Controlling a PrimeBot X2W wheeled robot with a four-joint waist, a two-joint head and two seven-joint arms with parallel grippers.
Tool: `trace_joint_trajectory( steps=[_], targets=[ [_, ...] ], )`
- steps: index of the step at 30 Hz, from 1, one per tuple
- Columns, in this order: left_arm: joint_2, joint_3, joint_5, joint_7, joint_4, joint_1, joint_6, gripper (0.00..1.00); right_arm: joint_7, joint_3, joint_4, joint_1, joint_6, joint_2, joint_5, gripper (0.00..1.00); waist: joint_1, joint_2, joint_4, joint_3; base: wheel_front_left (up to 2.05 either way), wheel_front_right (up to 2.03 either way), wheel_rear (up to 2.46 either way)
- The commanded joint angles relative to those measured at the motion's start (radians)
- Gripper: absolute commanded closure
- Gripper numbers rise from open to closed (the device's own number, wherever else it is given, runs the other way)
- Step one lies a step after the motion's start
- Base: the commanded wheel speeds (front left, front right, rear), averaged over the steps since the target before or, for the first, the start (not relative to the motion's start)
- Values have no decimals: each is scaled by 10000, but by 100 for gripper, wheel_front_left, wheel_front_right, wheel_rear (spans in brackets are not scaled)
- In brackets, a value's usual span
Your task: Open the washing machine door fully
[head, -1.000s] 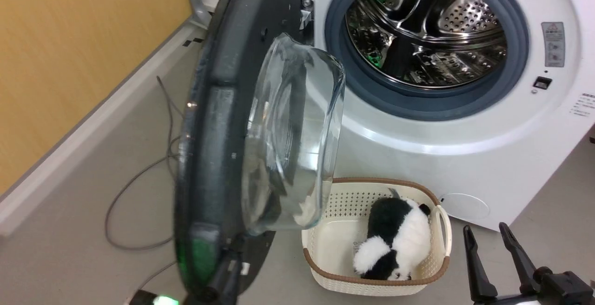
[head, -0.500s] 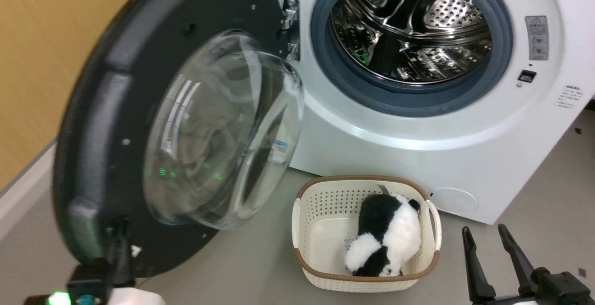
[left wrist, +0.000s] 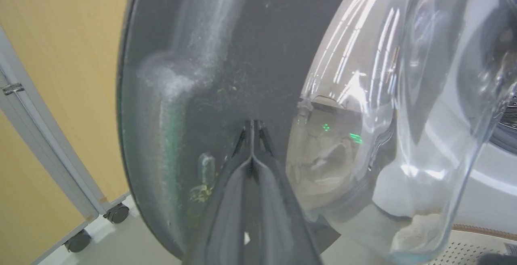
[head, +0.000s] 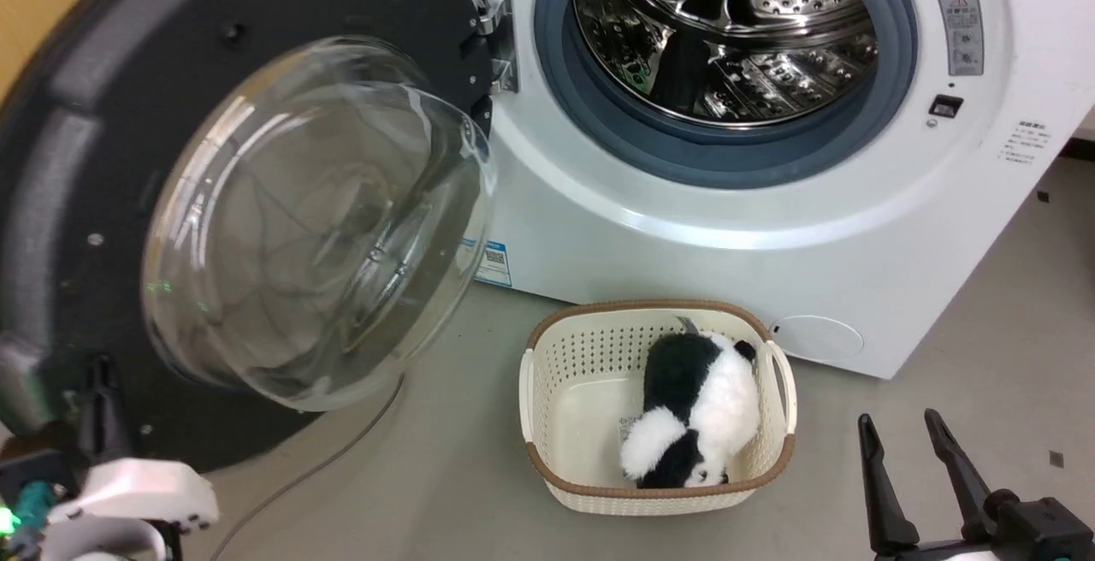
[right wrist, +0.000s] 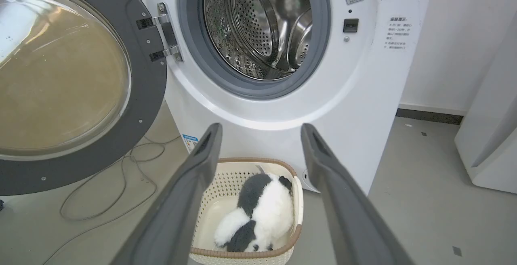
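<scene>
Overrunning the head view's left edge, washing machine door [head: 77, 159]; left fingers [left wrist: 226, 216] together, right fingers [right wrist: 183, 200] apart.

Left rim of washing machine door [head: 68, 159] — past head view's edge

A toy [head: 693, 411] lies in the basket [head: 575, 354] before the washing machine [head: 650, 236].

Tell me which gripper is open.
The right gripper: its fingers stand wide apart. The left gripper has its fingers pressed together at the washing machine door.
</scene>
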Motion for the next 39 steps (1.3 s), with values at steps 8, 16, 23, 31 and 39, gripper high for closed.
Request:
trace_joint_trajectory(
  steps=[8,16,23,31,39],
  targets=[
    [182,812,-155,-11,936,-876,-234,100,-44,-67,58,-326,6,28,-143,0,0,0,-230,238,0,0,0],
    [245,1586,-92,-11,1841,-1433,-550,100,-44,-24,169,-394,6,28,-169,0,0,0,-413,300,0,0,0],
    [-12,1587,441,-11,1686,-1128,-855,100,-44,-14,270,-282,6,28,-83,0,0,0,-511,-4,0,0,0],
    [-553,1304,1184,-11,474,-183,-1037,100,-44,-174,154,-80,6,28,22,0,0,0,-676,-481,0,0,0],
    [-870,813,1702,-11,-1131,528,-1496,100,-44,-292,-110,15,6,28,-6,0,0,0,-1039,-659,0,0,0]
  ],
)
